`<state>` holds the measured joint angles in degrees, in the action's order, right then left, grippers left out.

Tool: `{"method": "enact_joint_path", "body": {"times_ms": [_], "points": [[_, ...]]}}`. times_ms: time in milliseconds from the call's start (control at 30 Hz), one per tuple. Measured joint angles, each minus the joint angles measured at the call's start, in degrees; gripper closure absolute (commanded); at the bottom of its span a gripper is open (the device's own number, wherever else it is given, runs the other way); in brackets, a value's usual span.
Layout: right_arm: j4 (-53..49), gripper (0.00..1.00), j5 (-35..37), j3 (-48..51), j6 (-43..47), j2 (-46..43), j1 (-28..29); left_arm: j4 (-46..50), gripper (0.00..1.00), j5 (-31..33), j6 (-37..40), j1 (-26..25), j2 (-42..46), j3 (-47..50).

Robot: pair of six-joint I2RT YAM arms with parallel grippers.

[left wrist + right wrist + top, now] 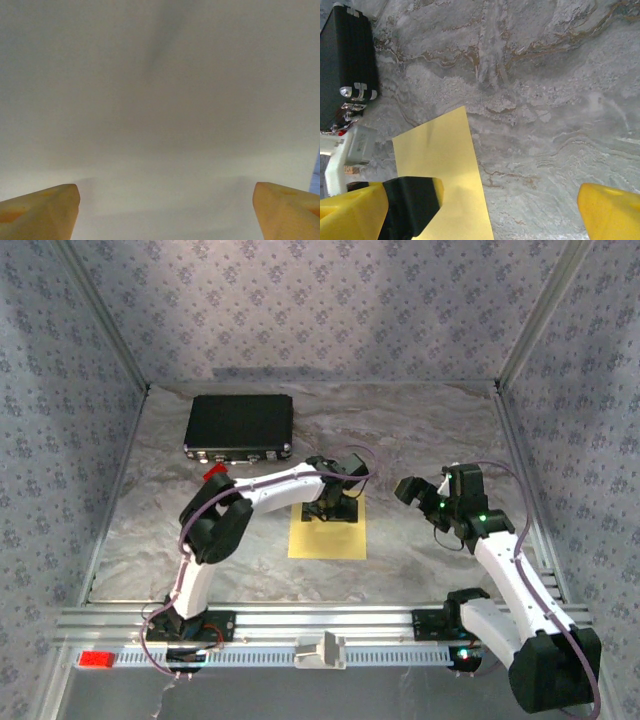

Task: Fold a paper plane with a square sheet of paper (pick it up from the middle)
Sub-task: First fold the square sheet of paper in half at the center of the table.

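Pick-up step: left gripper (pixel 335 505), jaws wide, over square sheet of paper (pixel 328 542) ctr; next, pinch. Right gripper (pixel 425 487) wide, empty.

The paper (pixel 325 542) is plain yellow, the table (pixel 430 430) marbled grey.

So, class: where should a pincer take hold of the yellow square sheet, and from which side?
Its middle, from straight above. The square sheet of paper lies flat on the marble table, with no raised edge to catch, so pinching up the centre seems best. The left pincer hangs open right over it.
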<state>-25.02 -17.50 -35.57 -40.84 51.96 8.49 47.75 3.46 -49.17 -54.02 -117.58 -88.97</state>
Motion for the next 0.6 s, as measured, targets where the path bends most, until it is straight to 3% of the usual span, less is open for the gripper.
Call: {"method": "enact_joint_path", "body": {"times_ms": [600], "points": [[1.25,0.01,-3.26,0.63,0.20,1.99,0.00,3.10,0.07,0.46,-0.04,0.00,-2.82,-1.31]]}}
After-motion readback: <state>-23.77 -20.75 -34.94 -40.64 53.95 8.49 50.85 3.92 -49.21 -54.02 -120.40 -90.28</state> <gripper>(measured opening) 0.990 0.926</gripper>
